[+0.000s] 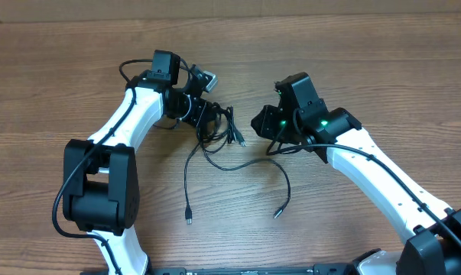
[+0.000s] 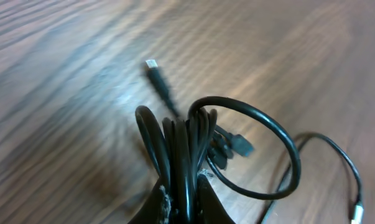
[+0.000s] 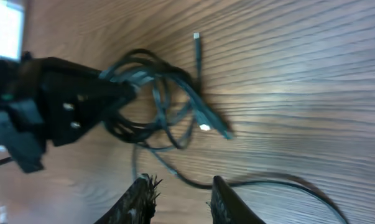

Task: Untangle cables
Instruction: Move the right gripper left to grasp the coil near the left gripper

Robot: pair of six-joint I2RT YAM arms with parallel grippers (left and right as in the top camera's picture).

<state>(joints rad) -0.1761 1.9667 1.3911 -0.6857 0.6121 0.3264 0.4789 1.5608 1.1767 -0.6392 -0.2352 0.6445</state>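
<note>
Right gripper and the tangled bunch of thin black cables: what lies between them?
In the right wrist view, one loose black cable strand crosses bare wooden table between right gripper and bunch.

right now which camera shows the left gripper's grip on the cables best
Left wrist: the left gripper is shut on the bunched cables, seen close up. Overhead shows the bunch small, with the grip itself hard to make out. Right wrist shows it from the side, blurred.

Left fingers (image 2: 151,208) cropped at bottom edge; cables (image 2: 187,143) bunch fairly sharp, several strands distinguishable.
</note>
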